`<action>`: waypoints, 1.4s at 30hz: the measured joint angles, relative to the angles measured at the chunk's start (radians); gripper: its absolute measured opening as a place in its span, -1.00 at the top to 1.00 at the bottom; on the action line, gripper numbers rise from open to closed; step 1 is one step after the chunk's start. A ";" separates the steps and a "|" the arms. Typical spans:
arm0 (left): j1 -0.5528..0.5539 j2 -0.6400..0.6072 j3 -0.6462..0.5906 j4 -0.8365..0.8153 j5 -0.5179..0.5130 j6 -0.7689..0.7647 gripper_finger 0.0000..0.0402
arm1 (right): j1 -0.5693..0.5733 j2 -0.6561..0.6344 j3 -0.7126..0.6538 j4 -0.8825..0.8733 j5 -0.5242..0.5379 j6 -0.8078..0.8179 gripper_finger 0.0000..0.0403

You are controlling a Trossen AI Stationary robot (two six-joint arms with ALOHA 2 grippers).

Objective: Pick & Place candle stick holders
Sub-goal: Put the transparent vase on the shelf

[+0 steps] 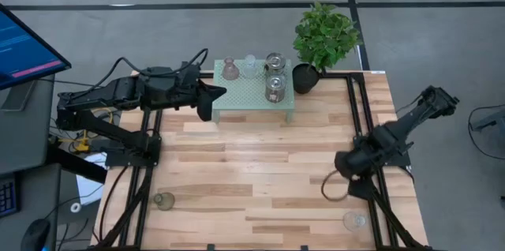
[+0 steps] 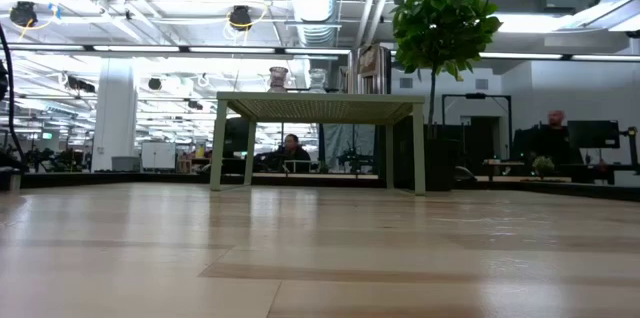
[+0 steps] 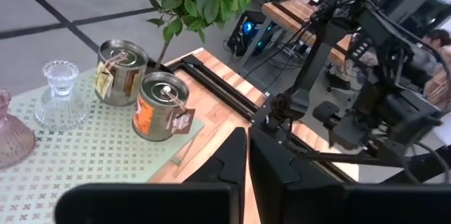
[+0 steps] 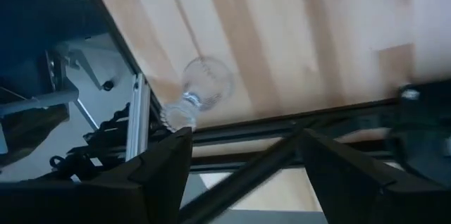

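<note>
Left claw clenched, empty, beside mint stand, right claw released above clear holder

**Count of things on the bench**

There are six candle holders in total. Two are silvery tins. Two are clear glass. One is pink glass and one is green glass. There is one mint-green stand, one potted plant, and two robot arms.

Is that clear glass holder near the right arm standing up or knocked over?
Standing up: the clear glass holder stands upright on the table.
</note>
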 joint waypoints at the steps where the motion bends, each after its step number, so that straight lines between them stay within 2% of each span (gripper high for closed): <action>1: 0.000 0.000 0.000 -0.001 -0.002 0.008 0.91 | 0.027 0.005 -0.010 0.023 0.002 0.026 -0.27; 14: 0.000 0.001 0.000 0.000 -0.002 0.037 0.71 | 0.282 0.047 -0.163 0.354 0.029 0.273 -0.27; 19: 0.001 0.001 0.000 0.000 -0.002 0.035 0.66 | 0.349 0.046 -0.235 0.424 0.030 0.325 -0.27; 25: 0.000 0.001 0.000 0.000 -0.002 0.030 0.65 | 0.391 0.046 -0.300 0.507 0.037 0.341 -0.27; 42: 0.001 0.001 0.000 0.001 -0.002 0.029 0.65 | 0.389 0.046 -0.411 0.663 0.064 0.346 -0.27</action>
